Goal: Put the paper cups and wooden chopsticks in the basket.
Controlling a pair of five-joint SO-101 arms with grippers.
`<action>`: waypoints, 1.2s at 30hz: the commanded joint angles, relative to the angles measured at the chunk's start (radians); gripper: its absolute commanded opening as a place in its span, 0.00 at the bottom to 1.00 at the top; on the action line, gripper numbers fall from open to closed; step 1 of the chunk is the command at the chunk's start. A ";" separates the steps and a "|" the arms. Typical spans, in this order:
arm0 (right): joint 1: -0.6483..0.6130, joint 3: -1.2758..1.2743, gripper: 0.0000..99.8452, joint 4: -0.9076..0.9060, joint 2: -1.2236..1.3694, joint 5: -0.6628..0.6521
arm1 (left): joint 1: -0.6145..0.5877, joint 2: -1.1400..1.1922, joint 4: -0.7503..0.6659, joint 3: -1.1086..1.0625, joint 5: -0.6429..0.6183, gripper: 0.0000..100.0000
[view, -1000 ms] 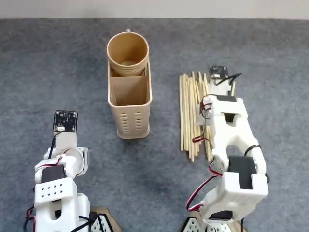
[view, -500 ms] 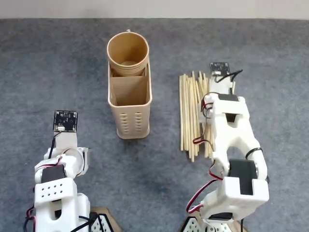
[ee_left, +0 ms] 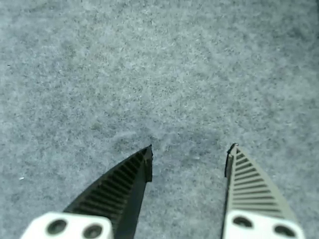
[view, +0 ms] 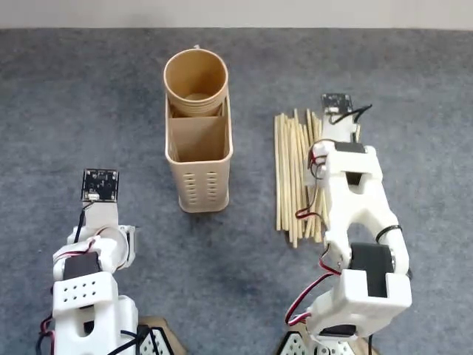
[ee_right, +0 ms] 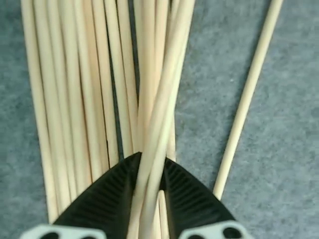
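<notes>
Wooden chopsticks (view: 292, 170) lie in a loose pile on the grey worktop (view: 111, 111), at 3 o'clock from the basket (view: 199, 185) and well apart from it. Their length runs from 12 to 6 o'clock. The right gripper (ee_right: 149, 172) is down on the pile, its fingers (ee_right: 112, 191) closed around what looks like two or three sticks. The rest fan out beneath, and a single stick (ee_right: 249, 94) lies apart from the pile.

The pinch sits around the middle of the sticks, so on the lift they will probably stay fairly level. A firm squeeze and a slow, straight rise should help, with a pause to check that no neighbouring stick is dragged along.

The basket stands upright with a paper cup (view: 196, 74) in the compartment at its 12 o'clock end. The compartment at 6 o'clock looks free and seems the natural target. Tipping the sticks towards vertical above it, lower ends first, should let them slide in without catching on the rim or knocking the cup.

The left gripper (ee_left: 189, 154) hangs over bare worktop at about 8 o'clock from the basket, fingers spread and holding nothing.
</notes>
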State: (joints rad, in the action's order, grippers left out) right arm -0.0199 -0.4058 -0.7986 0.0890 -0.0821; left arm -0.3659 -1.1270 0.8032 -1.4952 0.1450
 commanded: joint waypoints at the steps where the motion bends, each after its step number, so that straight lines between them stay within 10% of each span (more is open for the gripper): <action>1: 0.002 0.185 0.01 -0.154 -0.050 -0.089 | 0.013 -0.013 -0.015 0.004 -0.011 0.26; 9: -0.025 0.288 0.16 -0.302 -0.042 -0.180 | 0.013 -0.013 -0.015 0.004 -0.011 0.26; 36: -0.008 0.259 0.05 -0.119 0.285 -0.186 | 0.013 -0.013 -0.014 0.004 -0.011 0.26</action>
State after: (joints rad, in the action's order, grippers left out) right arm -0.0506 -0.1588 -0.9291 0.3145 -0.2539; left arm -0.3659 -1.1270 0.8032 -1.4952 0.1450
